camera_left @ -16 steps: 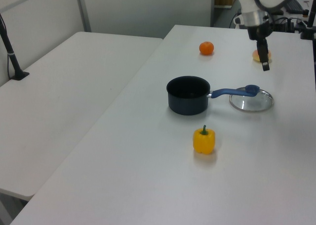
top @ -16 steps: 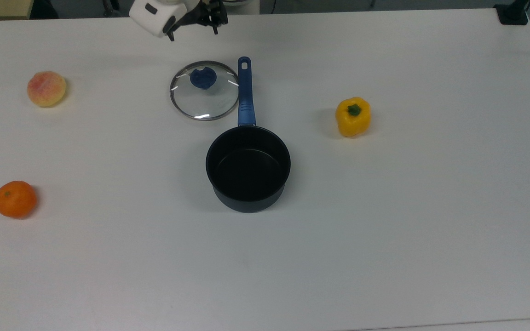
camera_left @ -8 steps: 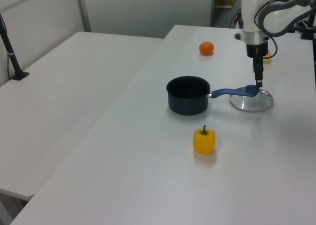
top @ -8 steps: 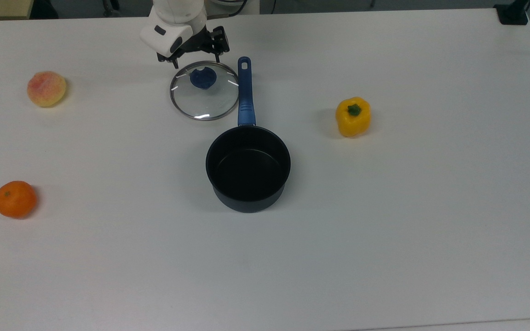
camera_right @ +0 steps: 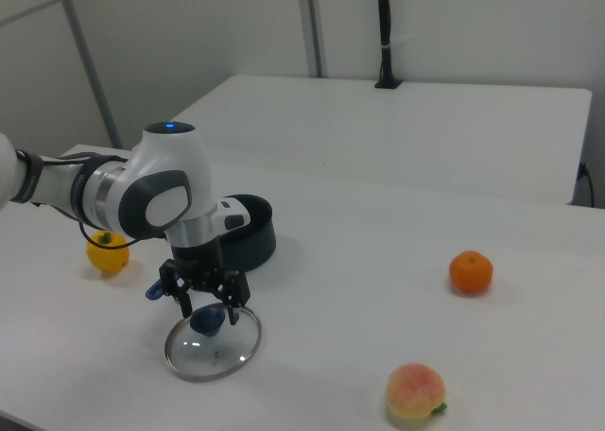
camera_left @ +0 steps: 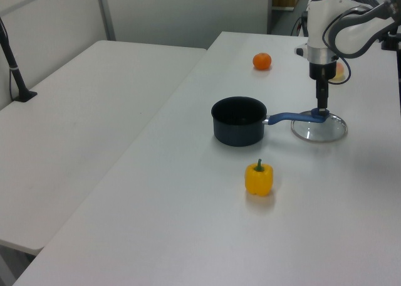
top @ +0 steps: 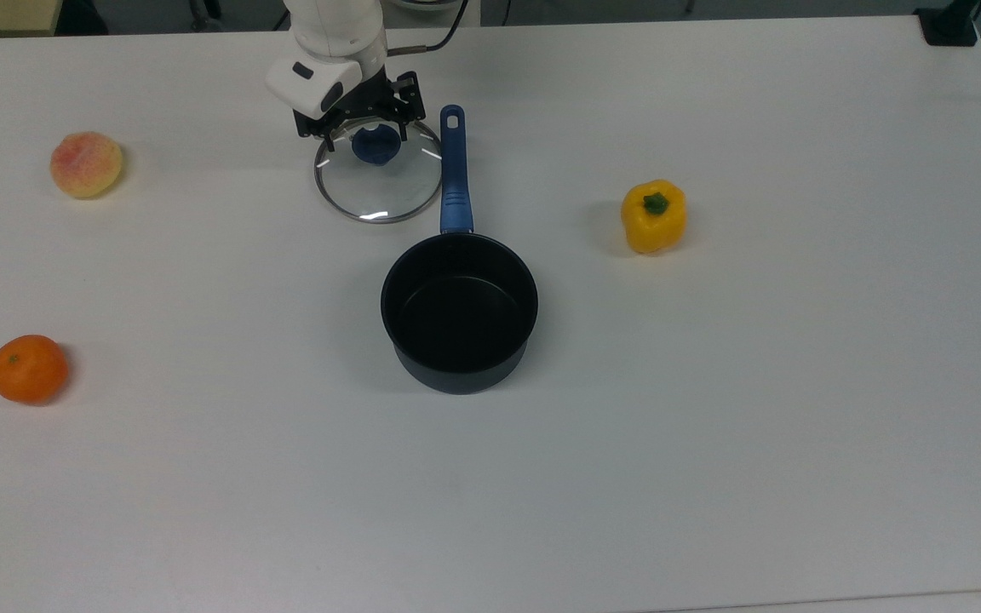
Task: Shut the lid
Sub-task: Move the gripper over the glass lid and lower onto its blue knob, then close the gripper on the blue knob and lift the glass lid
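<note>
The round glass lid (top: 384, 189) (camera_left: 324, 131) (camera_right: 216, 352) lies flat on the white table, its blue knob (top: 374, 146) (camera_right: 207, 320) pointing up. It rests against the left side of the blue handle (top: 454, 174) of the black saucepan (top: 459, 306) (camera_left: 238, 120) (camera_right: 250, 229), which stands uncovered and empty. My gripper (top: 366, 136) (camera_left: 321, 109) (camera_right: 210, 305) points straight down over the lid. It is open, with one finger on each side of the knob and a small gap to it.
A yellow bell pepper (top: 653, 215) (camera_left: 259, 178) (camera_right: 107, 253) sits at the top view's right. An orange (top: 28, 368) (camera_left: 262, 61) (camera_right: 471, 271) and a peach (top: 86, 163) (camera_right: 414, 393) lie at the top view's left. A second white table (camera_left: 75, 98) adjoins.
The gripper has come down from above the table's far edge onto the lid, and its open fingers now straddle the knob. Lid and saucepan have not moved.
</note>
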`<state>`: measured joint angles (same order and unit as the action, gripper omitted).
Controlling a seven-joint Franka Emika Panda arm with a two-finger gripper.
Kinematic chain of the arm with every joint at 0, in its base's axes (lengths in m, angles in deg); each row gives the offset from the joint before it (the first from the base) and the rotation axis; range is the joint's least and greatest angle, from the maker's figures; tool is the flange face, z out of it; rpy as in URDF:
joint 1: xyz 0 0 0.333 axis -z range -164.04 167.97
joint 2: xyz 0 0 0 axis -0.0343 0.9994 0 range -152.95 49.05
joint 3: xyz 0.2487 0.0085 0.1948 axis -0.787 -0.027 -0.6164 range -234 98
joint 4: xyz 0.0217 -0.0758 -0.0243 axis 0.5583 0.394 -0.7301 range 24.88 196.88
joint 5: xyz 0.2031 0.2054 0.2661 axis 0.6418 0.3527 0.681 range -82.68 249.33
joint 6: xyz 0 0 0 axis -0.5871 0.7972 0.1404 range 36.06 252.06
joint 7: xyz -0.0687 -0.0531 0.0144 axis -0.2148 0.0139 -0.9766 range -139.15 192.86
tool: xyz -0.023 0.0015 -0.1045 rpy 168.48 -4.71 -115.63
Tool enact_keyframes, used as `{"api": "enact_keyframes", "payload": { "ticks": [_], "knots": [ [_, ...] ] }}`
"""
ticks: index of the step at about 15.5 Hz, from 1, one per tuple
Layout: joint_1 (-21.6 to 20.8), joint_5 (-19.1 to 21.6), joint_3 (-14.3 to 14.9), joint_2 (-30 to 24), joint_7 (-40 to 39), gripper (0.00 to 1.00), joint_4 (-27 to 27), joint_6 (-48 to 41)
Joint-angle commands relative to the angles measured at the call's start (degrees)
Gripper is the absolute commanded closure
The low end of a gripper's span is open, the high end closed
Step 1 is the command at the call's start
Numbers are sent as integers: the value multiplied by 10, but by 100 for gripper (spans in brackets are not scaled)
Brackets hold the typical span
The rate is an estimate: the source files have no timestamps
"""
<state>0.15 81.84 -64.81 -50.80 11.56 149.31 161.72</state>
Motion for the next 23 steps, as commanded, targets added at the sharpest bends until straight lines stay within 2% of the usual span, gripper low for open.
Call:
{"api": "enact_keyframes", "payload": {
  "ticks": [1,5,7,9,14,15,19,23],
  "knots": [
    [-7,-7,0,-1,-9,5,11,17],
    [-9,-7,-3,3,-11,7,15,38],
    [-9,-8,-3,7,-19,12,15,38],
    [-9,-8,-6,7,-20,22,15,39],
    [-7,-8,-8,6,-21,78,14,30],
    [-6,-8,-7,5,-21,84,13,30],
    [1,-8,-7,-3,-22,88,5,8],
    [12,-10,-3,-12,-54,88,-29,-61]
  ]
}}
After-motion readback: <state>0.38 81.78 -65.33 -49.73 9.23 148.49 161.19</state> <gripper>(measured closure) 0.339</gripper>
